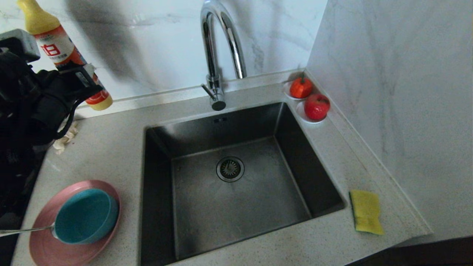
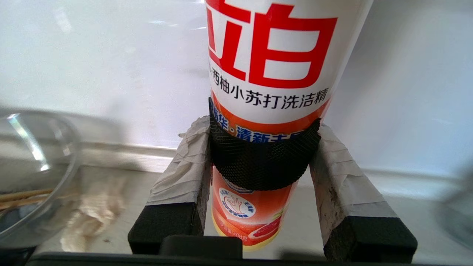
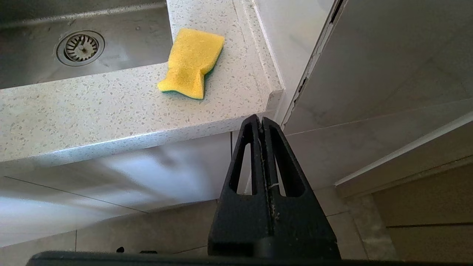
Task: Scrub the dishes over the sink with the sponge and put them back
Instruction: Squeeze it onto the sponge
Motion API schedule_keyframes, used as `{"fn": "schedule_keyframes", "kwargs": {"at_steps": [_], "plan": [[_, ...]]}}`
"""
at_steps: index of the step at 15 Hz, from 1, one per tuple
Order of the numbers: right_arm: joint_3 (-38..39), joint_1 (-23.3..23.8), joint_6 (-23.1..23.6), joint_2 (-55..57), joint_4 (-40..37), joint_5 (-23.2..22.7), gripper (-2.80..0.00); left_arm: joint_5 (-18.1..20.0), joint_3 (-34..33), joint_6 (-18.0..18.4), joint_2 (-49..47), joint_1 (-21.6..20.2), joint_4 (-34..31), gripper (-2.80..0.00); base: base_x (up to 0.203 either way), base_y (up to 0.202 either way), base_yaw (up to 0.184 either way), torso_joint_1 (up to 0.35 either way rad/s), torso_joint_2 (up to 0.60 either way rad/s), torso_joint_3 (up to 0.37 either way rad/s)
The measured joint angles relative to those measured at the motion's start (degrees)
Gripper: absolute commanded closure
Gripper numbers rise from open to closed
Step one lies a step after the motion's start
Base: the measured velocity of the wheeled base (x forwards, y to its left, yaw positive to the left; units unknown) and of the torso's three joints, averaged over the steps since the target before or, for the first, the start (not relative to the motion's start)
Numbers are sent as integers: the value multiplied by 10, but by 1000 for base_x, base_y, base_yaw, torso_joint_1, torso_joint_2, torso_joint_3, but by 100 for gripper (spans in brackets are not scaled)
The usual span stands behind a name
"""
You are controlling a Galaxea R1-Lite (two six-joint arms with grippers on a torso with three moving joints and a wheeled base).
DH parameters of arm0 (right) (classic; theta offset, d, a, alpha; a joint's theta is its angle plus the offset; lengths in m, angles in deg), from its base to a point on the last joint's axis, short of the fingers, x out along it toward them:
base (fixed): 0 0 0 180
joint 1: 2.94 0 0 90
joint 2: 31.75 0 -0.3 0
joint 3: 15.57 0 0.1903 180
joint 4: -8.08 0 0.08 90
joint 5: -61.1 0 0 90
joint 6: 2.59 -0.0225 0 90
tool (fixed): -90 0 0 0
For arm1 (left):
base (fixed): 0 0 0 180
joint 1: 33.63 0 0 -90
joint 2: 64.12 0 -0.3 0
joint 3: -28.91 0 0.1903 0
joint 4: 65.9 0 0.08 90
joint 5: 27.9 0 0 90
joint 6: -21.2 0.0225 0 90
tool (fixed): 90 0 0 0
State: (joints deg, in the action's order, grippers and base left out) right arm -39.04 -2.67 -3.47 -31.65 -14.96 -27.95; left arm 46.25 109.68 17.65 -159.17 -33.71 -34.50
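Observation:
A teal-blue bowl point(image 1: 87, 216) rests on the pink plate point(image 1: 40, 242) at the counter's front left, with a silver spoon point(image 1: 26, 231) sticking out to the left from under the bowl. The yellow sponge point(image 1: 366, 210) point(image 3: 192, 62) lies foam side up on the counter right of the sink point(image 1: 258, 207). My left gripper point(image 1: 87, 79) point(image 2: 260, 147) is at the back left, shut on a tilted dish-soap bottle point(image 1: 55, 40) point(image 2: 273, 55) at its black mesh band. My right gripper point(image 3: 258, 120) hangs shut and empty below the counter's front right corner.
The chrome tap point(image 1: 218, 48) arches over the sink, above the drain strainer point(image 1: 230, 169). Two small saucers with red fruit point(image 1: 301, 88) point(image 1: 316, 106) sit at the back right corner. A beige cloth scrap point(image 1: 66, 138) and a glass bowl point(image 2: 33, 173) lie near the bottle. A wall closes the right side.

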Motion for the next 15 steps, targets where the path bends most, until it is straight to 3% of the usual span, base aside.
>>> {"fn": "schedule_keyframes", "kwargs": {"at_steps": [3, 9, 15], "plan": [[0, 0, 0, 0, 0, 0, 0, 4, -20, 34, 73, 58, -61, 0, 0, 0, 0, 0, 0, 0], [0, 0, 0, 0, 0, 0, 0, 4, -88, 113, 200, 221, -196, 0, 0, 0, 0, 0, 0, 0], [0, 0, 0, 0, 0, 0, 0, 0, -106, 154, 269, 366, -341, 0, 0, 0, 0, 0, 0, 0]]}}
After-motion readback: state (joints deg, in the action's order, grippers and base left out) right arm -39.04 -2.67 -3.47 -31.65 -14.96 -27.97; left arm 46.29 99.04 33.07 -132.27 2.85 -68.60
